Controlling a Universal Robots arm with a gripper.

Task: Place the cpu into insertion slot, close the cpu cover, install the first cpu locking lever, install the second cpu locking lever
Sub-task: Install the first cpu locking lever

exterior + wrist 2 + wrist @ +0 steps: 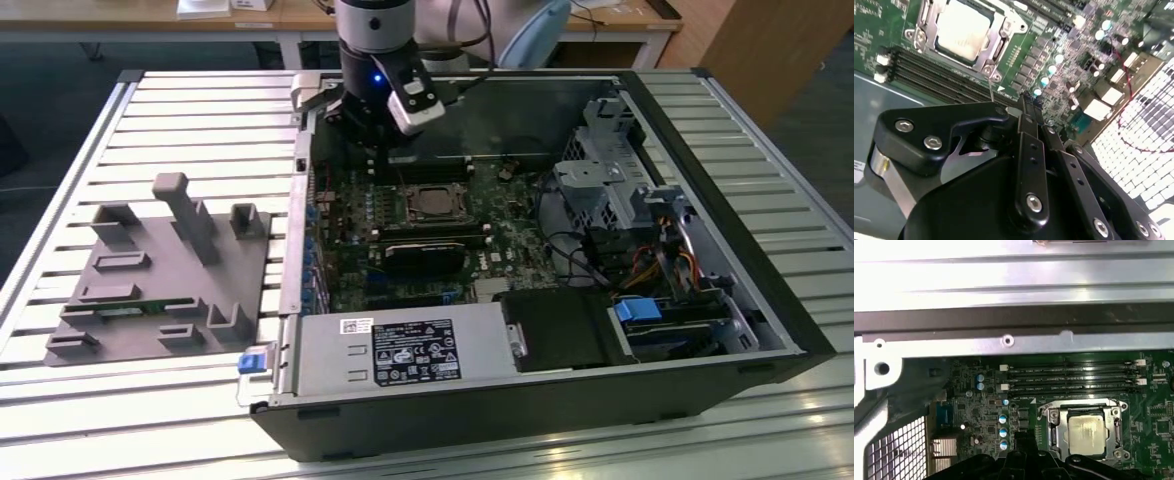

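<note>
The cpu point(1085, 432) is not in the claw. Nearest the lens in the second wrist view, the gripper point(1023, 102) hangs clenched on nothing, near the memory slots point(939, 70). Just past its tips a thin lever point(991, 90) seems to stand unlatched at a corner of the cpu cover point(996, 47), which lies down over the chip in the insertion slot point(1063, 435). Latching the lever wants a downward, sideways sweep under its hook, clear of the capacitors point(1046, 80). The chip lies flat and face up; it is square, so no long axis, with edges parallel to the slots.

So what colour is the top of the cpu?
Pale silvery-beige metal; the cpu shows best in the second wrist view.
</note>
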